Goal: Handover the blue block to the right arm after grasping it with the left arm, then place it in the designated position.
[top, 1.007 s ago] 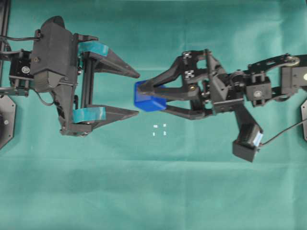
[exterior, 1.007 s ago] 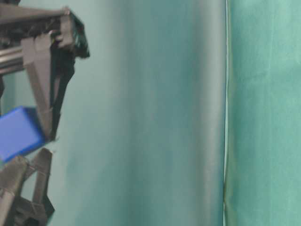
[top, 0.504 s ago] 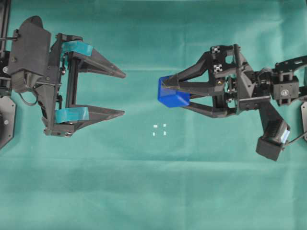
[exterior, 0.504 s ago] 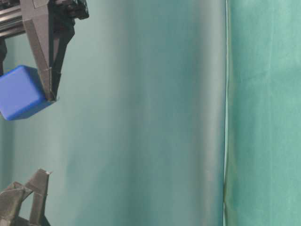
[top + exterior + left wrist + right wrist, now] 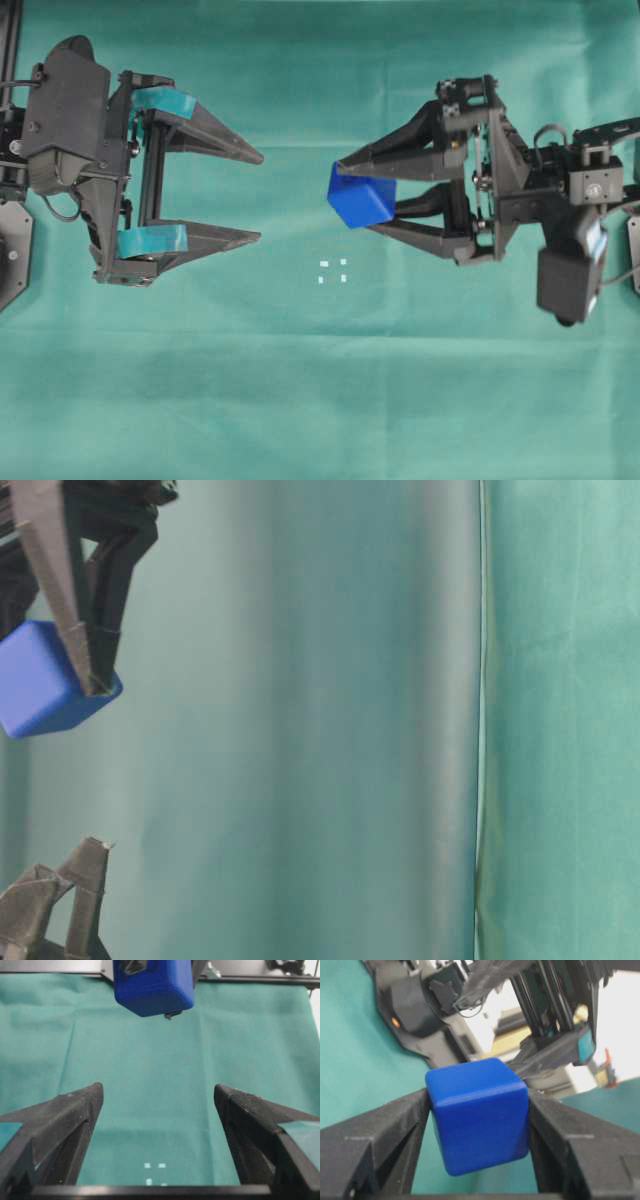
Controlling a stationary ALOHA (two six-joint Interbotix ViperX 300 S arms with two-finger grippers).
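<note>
- Green cloth (image 5: 320,400) covers the whole work surface, seen from overhead with one black arm reaching in from either side.
- The blue block (image 5: 361,199) sits clamped between the plain black fingertips of the right gripper (image 5: 350,196), held above the cloth and tilted, one corner pointing toward the opposite arm.
- In the right wrist view the two dark fingers (image 5: 380,1135) press flat against opposite faces of the cube (image 5: 479,1113), which fills the gap between them.
- The left gripper (image 5: 255,196), its fingers banded with teal tape (image 5: 152,240), stands spread wide and holds nothing; it is well apart from the block.
- The designated position (image 5: 333,271), four tiny white marks in a small square, lies on the cloth between the two grippers, toward the lower edge of the overhead view from the block and bare.
- From the left wrist camera the block (image 5: 154,985) hangs at the top of the frame, the white marks (image 5: 154,1172) near the bottom between the parted fingers.
- At table level the cube (image 5: 50,680) shows at the left edge, pinched by a dark fingertip.
</note>
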